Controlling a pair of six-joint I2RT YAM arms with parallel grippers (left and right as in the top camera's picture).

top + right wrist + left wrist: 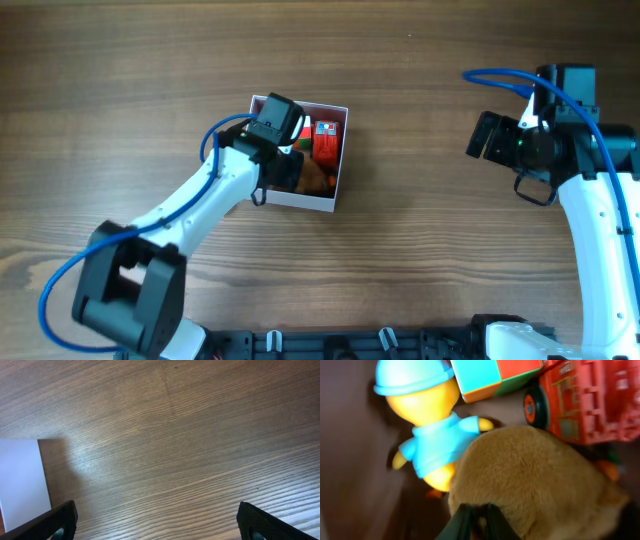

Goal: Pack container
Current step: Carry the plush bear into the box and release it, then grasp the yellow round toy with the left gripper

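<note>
The container point(300, 203), a white-walled square box, sits left of the table's middle. In it lie a red toy truck point(325, 142) and a brown plush toy point(312, 178). My left gripper point(479, 512) is down inside the box, its fingers shut and empty at the brown plush toy point(535, 480). Beside it lie a yellow figure in blue hat and shirt point(432, 435), a multicoloured block point(490, 377) and the red truck point(590, 400). My right gripper point(487, 137) is open and empty over bare wood at the right point(157, 522).
The container's white outer wall point(20, 480) shows at the left edge of the right wrist view. The wooden table point(420, 260) stretches between the box and the right arm. The left arm reaches in from the front left.
</note>
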